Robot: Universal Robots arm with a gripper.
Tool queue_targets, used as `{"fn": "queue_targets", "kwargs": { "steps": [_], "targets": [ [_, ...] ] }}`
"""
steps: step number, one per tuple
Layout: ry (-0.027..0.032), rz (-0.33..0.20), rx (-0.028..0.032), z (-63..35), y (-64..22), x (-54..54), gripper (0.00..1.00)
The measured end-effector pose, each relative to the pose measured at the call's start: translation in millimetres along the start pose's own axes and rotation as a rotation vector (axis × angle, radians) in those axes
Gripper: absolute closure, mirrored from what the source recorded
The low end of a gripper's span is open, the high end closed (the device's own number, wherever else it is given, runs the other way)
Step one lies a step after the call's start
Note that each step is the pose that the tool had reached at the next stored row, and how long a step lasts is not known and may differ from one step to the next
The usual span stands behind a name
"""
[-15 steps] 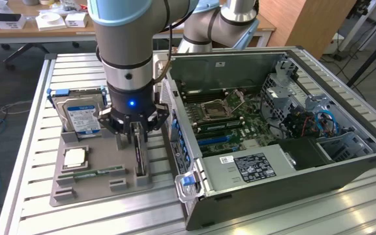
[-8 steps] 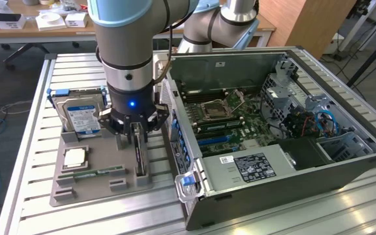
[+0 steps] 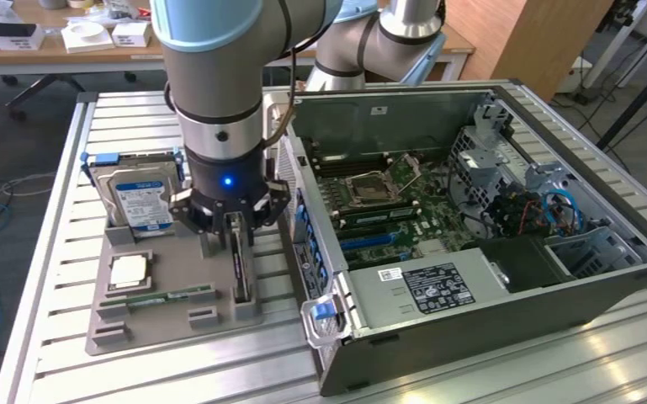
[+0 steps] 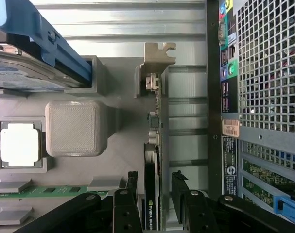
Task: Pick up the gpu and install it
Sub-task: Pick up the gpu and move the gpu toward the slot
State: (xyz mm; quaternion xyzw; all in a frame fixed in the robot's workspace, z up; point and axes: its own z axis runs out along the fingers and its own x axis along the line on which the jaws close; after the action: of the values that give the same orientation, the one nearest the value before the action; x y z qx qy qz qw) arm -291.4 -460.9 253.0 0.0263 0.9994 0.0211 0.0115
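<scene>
**Card on edge in its holder, pincer apart around it**

Your largest surface is the slatted pale-metal table (image 3: 48, 252), which carries everything. On the exterior view's right lies the open dark-grey steel computer case (image 3: 491, 345). It holds a green motherboard (image 3: 396, 198) and a boxy silver power supply with a black label (image 3: 436, 286). The cables in its far corner are hard to make out.

The grey-and-blue robot arm (image 3: 222, 67) comes down beside the case, its upper part cut off by the picture's edge. Under it sits a matte grey plastic holder tray (image 3: 132, 328) with a finely ribbed texture. In its slots you have:
- a thick silver hard drive with a blue-white label (image 3: 141, 202), standing upright
- the gpu (image 4: 152, 208), a thin black card on edge in the slot nearest the case, with a pale metal bracket (image 4: 157, 56) at its far end
- a square silver processor chip (image 3: 129, 269)
- a narrow green memory stick (image 3: 161, 296), standing on its long edge

The gripper (image 4: 154, 182) straddles the card. Its black fingers (image 4: 131, 194) stand apart, one on each side, with a sliver of gap at both.
</scene>
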Motion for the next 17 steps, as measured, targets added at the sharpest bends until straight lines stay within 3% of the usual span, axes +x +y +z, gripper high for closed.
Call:
{"fn": "queue_targets", "kwargs": {
  "steps": [17],
  "targets": [
    [0.0013, -0.028, -0.0005, 10.4, -0.5, 0.8, 0.59]
  ]
}}
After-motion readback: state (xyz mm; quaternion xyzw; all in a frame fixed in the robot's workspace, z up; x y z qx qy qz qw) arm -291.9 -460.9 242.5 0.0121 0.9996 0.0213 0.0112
